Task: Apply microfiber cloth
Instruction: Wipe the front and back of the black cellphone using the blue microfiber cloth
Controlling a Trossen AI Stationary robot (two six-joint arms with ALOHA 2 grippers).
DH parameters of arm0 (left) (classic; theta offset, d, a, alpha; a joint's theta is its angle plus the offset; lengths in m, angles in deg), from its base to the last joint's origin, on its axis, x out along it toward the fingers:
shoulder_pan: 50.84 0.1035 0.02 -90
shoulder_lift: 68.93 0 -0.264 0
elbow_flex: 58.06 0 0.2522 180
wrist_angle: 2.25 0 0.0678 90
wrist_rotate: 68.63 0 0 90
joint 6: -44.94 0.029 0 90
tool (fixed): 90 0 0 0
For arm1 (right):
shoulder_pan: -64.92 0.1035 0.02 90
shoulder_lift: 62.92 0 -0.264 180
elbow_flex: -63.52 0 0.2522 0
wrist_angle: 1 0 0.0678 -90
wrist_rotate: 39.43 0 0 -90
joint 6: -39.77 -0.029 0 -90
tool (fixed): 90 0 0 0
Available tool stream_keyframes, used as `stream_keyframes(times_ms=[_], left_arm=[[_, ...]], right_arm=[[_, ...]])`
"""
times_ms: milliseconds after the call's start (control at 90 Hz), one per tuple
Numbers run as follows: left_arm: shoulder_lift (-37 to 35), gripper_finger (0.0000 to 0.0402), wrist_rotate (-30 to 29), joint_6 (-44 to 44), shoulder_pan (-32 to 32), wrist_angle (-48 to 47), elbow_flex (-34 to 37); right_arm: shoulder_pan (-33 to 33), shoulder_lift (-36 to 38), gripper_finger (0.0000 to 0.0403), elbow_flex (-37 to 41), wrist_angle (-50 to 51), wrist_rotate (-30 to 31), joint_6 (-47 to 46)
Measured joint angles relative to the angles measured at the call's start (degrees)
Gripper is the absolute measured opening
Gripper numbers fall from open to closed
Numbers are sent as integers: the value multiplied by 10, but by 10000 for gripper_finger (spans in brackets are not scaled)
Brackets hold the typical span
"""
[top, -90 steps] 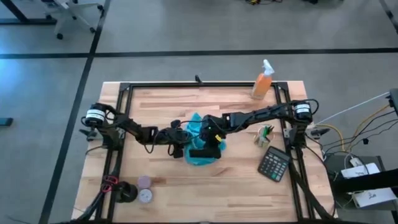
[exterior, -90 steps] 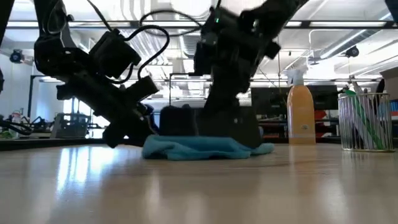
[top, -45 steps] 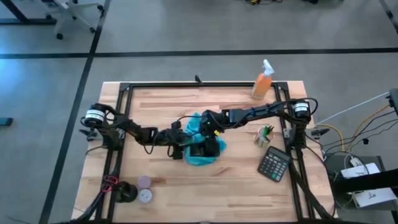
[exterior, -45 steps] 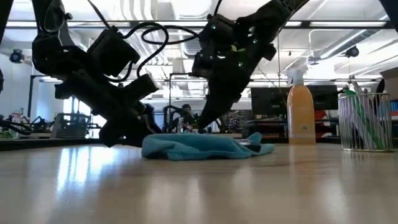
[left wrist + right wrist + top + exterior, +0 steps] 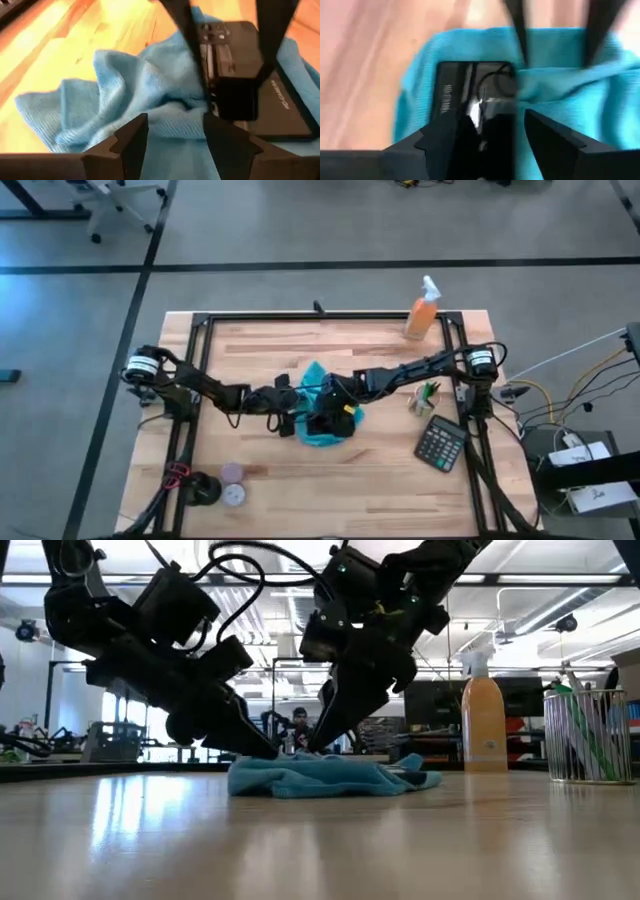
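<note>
Cloth: the cloth (image 5: pixel 318 408) lies rumpled at mid-counter (image 5: pixel 350 485), partly under and around a black phone (image 5: pixel 325 423).
Handling: soft, light and limp, by the look; likely to bunch and drag rather than slide. A raised fold or free edge seems the best hold.
Left gripper: the left gripper (image 5: pixel 172 134) hangs low over the cloth's left side, fingers parted, holding nothing.
Right gripper: the right gripper (image 5: pixel 487 134) is above the phone, fingers spread, empty.
Beyond: spray bottle (image 5: pixel 423 310) far right; calculator (image 5: pixel 441 443) near right.
</note>
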Motion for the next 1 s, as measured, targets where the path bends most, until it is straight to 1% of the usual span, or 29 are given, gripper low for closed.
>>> stream_keyframes(times_ms=[111,222,322,489,544,656,711,822,956,1000], left_arm=[[1,184,-2,-19,-10,-2,0],[1,185,-2,-31,-28,31,0],[12,182,-2,-38,-40,74,-1],[54,174,-7,-55,-42,88,-5],[73,172,-8,-60,-42,89,-9],[101,170,-9,-73,-43,104,-16],[108,170,-8,-77,-42,103,-17],[102,174,-6,-79,-42,96,-14],[73,178,-3,-71,-42,49,-12],[60,177,-3,-65,-42,32,-11]], right_arm=[[2,-9,259,6,-12,14,15],[4,-27,271,11,-25,15,12],[8,-33,274,9,-27,27,7],[8,-24,270,4,-22,33,-2],[5,-15,268,4,-22,50,2],[-13,-1,263,3,-5,107,12],[-26,2,261,3,-1,121,15],[-61,4,257,4,-2,118,13],[-90,-15,249,6,-7,115,24],[-96,-23,245,6,-12,102,24]])
